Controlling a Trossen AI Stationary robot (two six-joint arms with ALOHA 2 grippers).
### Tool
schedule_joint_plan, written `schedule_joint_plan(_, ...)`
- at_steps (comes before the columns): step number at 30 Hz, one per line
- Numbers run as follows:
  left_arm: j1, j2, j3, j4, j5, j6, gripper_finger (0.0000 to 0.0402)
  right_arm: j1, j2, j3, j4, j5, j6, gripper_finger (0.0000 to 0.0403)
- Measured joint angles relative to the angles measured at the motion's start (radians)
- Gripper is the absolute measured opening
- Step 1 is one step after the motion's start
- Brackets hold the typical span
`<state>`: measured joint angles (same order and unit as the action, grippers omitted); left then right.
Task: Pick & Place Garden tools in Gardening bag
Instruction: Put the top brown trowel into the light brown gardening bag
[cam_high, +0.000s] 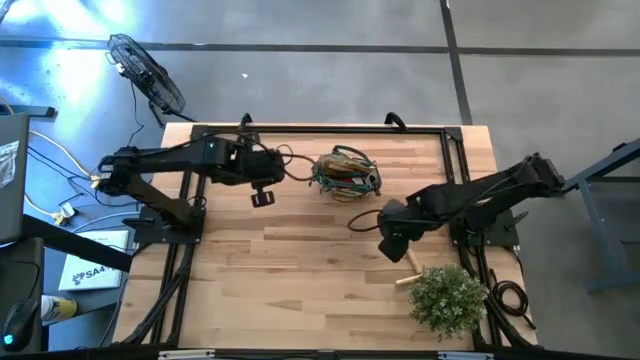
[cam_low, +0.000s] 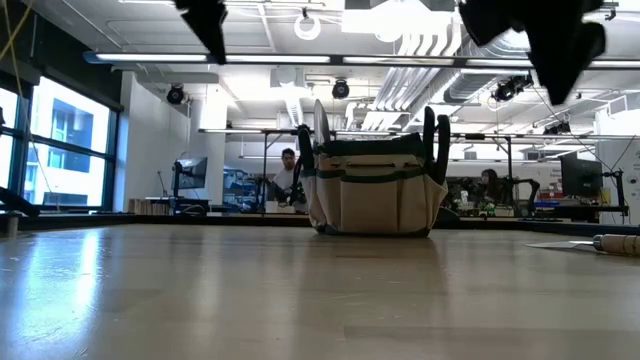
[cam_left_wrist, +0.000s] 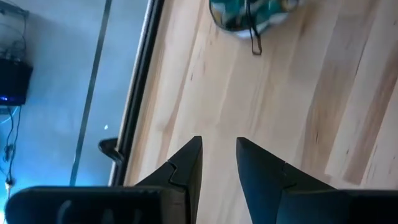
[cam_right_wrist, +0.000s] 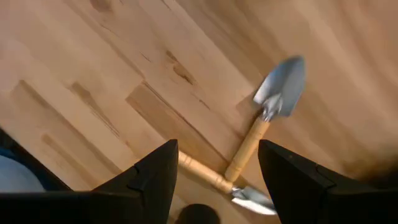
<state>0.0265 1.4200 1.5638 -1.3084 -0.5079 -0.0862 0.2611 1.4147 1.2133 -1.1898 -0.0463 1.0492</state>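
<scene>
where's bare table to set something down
Bare wood lies between the gardening bag and the near edge, left of the right gripper. It is crowded near the plant, where the crossed trowels lie.

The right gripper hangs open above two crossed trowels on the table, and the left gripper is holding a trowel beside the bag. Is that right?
Not quite. The left gripper holds nothing; the left wrist view shows only bare table between its fingers. The right gripper does hang open above two crossed trowels, and the bag stands beside the left one.
</scene>
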Motion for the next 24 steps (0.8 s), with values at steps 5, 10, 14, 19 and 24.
schedule_joint_plan(5, 0.0, -0.032, -0.13, 0.117, 0.002, -0.012, 0.0093, 0.015, -0.001, -0.124, 0.051, -0.055, 0.121, 0.0213)
schedule_joint_plan(10, 0.0, -0.036, -0.203, 0.139, 0.039, -0.034, 0.0093, 0.029, -0.001, -0.245, 0.195, -0.11, 0.195, 0.0213)
schedule_joint_plan(14, 0.0, -0.036, -0.24, 0.148, 0.074, -0.035, 0.0093, 0.029, -0.001, -0.291, 0.253, -0.109, 0.252, 0.0213)
schedule_joint_plan(19, 0.0, -0.036, -0.267, 0.173, 0.083, -0.031, 0.0093, 0.031, -0.001, -0.333, 0.253, -0.108, 0.297, 0.0213)
schedule_joint_plan(24, 0.0, -0.036, -0.281, 0.192, 0.098, -0.027, 0.0093, 0.036, -0.001, -0.401, 0.254, -0.118, 0.369, 0.0213)
